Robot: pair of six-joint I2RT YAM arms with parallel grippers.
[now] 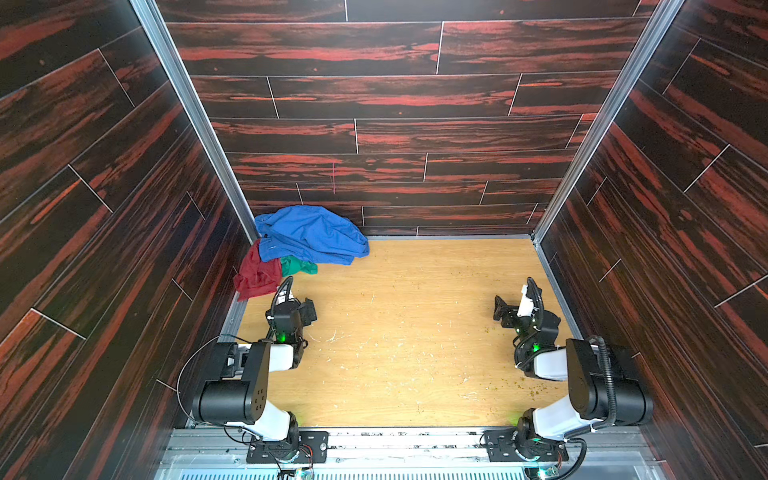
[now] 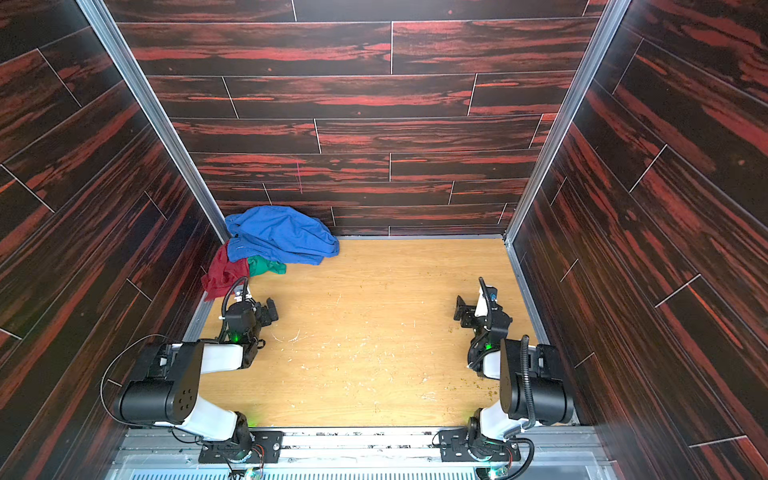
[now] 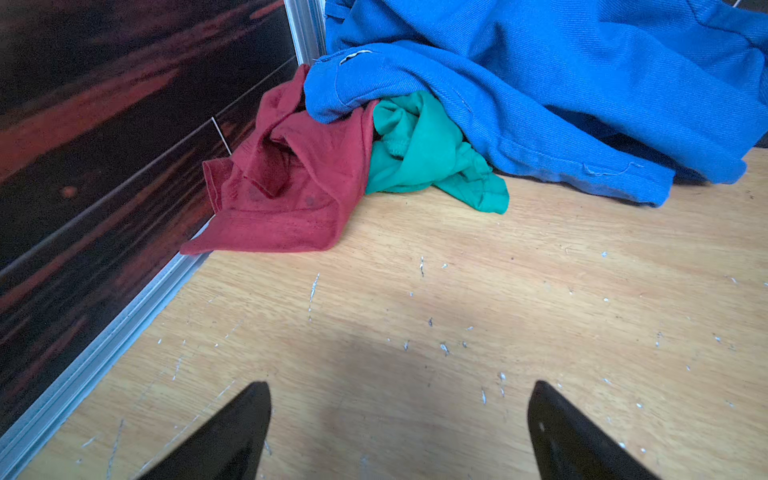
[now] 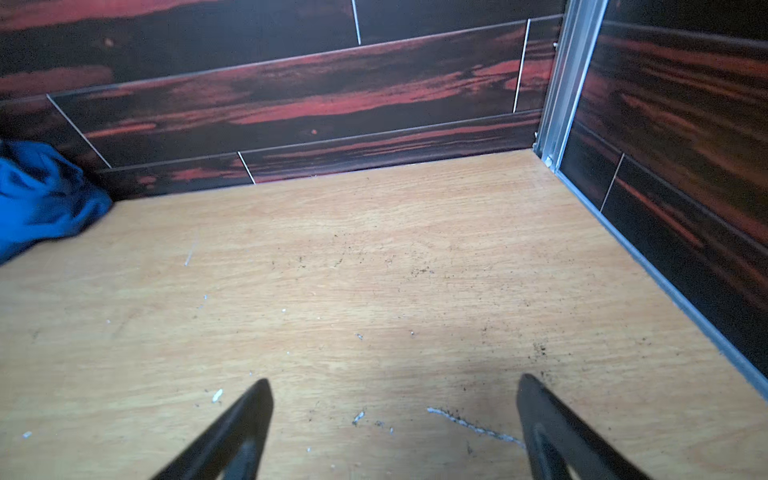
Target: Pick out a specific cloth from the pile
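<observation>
A pile (image 1: 291, 249) of soft garments sits in the far left corner of a pale wooden tabletop (image 1: 415, 332), pushed against the dark left wall (image 1: 124, 208) and the back wall (image 1: 374, 124). The cloth (image 1: 297, 266) (image 2: 266, 266) (image 3: 432, 153), emerald green, is at the pile's near edge. Only a crumpled part of it shows, tucked under the hem of the large blue cloth (image 1: 311, 235) (image 3: 582, 83) and touching the dark red cloth (image 1: 257, 274) (image 3: 291, 187) on its left. One green tip lies out on bare wood. The red cloth's left corner reaches the metal rail (image 3: 124, 324) at the foot of the left wall.

The left fingers (image 3: 237, 436) are spread wide and hold nothing. They are on the near side of the pile, with a strip of bare tabletop between them and the green fabric. The right fingers (image 4: 249, 415) are also spread and hold nothing, close to the right wall (image 1: 665, 208) and well apart from the pile. The middle and right of the tabletop are open, scratched and speckled with crumbs.
</observation>
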